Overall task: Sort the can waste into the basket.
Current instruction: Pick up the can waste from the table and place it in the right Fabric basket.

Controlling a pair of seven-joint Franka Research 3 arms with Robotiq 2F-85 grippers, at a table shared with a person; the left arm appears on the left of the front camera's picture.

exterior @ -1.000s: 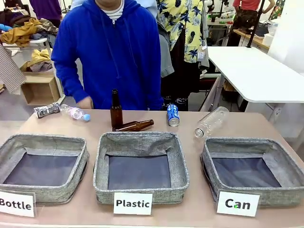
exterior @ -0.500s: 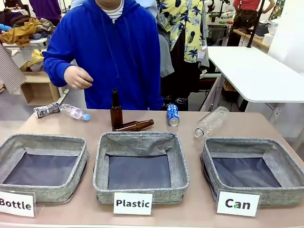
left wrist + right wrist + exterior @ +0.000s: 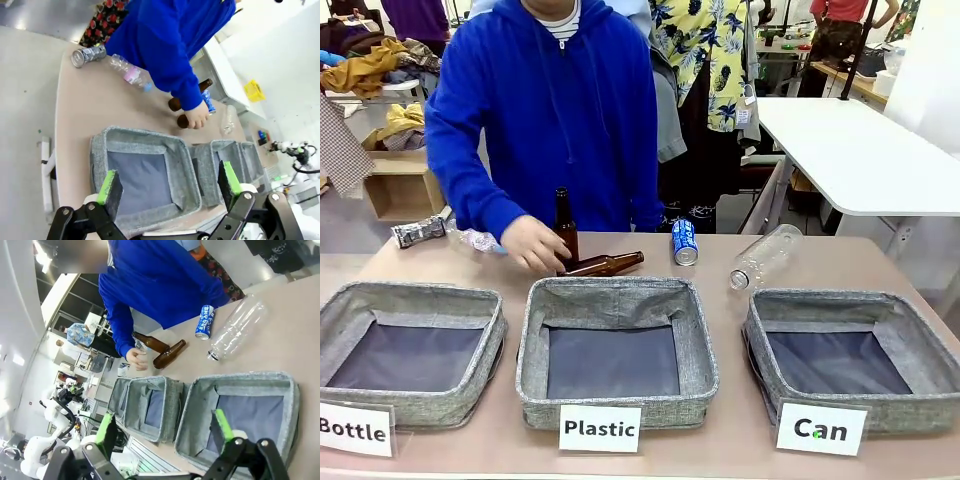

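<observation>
Step in hand, judged: first pick; no can in the basket yet.

Left gripper [image 3: 169,180]: jaws wide, empty, held high short of the leftmost grey basket [image 3: 350,300]. Crushed can [image 3: 418,232] on its side at the far-left back of the table, just beside a small clear bottle [image 3: 475,238]; best left to the left arm. Hold off for the person's hand [image 3: 533,245] at the brown bottles [image 3: 605,264]. Blue can [image 3: 684,242] lying right of centre, apart from its neighbours: take with the right gripper [image 3: 163,426], likewise wide and empty, across the round wall, squeezing gently. Release low over the basket [image 3: 840,305] at far right, behind the "Can" card [image 3: 820,429].

Materials: crushed can dented, uneven, probably slippery in the pads. Blue can thin, smooth, cylindrical metal. Basket of grey woven fabric, soft walls, dark flat lining.
</observation>
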